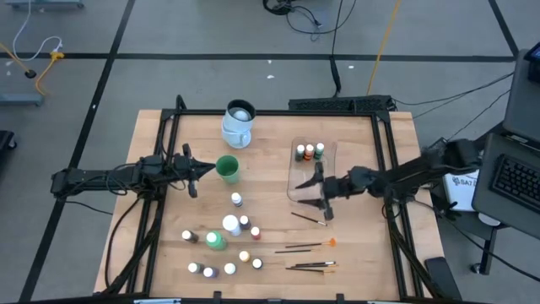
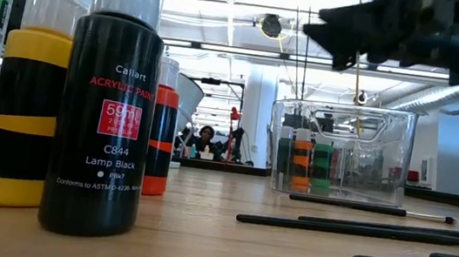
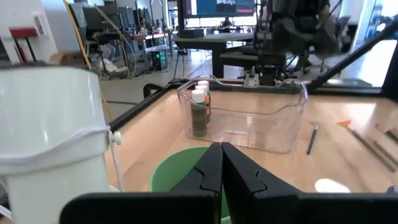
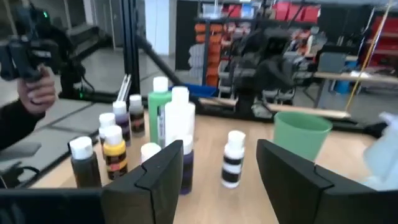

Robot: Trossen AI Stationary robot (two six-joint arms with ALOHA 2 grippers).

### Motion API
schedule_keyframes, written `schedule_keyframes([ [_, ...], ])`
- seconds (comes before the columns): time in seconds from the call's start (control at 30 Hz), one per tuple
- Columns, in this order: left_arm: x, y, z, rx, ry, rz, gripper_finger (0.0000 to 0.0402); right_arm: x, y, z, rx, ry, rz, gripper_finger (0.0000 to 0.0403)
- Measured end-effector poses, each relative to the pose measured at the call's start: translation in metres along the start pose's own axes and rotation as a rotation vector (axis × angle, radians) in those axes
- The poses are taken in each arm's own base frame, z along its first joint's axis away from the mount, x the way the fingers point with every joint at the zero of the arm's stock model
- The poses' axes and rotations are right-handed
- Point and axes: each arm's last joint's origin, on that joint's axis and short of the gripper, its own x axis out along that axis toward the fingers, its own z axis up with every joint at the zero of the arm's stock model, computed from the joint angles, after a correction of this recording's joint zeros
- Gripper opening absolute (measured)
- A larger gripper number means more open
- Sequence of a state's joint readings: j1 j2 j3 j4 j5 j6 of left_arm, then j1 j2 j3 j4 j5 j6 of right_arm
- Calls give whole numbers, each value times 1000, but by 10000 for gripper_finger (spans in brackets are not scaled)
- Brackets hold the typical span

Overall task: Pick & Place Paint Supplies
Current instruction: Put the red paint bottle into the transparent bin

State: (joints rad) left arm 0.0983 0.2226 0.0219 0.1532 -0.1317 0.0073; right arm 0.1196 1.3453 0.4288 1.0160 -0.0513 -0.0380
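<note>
**Sorting half done, right arm empty at the tub**

Evidently the clear tub (image 1: 312, 173) was the collecting point, so everything is placed against it here. Far to its left, beyond the green cup (image 1: 227, 168), the left gripper (image 1: 193, 171) hung with its fingers pressed together on nothing; I judge it was simply waiting. The mug (image 1: 238, 122) stood left of the tub and farther back. Most loose bottles (image 1: 229, 226), the larger green bottle (image 1: 216, 241) among them, clustered left of the tub and nearer the front edge, presumably not yet collected. Three small bottles (image 1: 309, 152) already stood inside the tub at its far end, packed side by side, likely to leave room. The right gripper (image 1: 321, 196) hovered at the tub's near edge, fingers spread and holding nothing, facing the cluster. The brushes (image 1: 309, 247) lay flat in front of the tub, untouched.
</note>
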Motion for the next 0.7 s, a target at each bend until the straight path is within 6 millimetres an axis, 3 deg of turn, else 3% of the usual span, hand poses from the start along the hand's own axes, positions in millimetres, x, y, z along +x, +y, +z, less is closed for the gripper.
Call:
schedule_keyframes([
  [0.27,0,0,0,-78,-1,0,5,70,7,-10,3,135,39,196],
  [0.47,0,0,-1,-80,7,0,5,118,22,-15,-28,278,96,206],
  [0.7,0,0,-1,-68,11,1,5,150,43,-12,29,306,223,250],
])
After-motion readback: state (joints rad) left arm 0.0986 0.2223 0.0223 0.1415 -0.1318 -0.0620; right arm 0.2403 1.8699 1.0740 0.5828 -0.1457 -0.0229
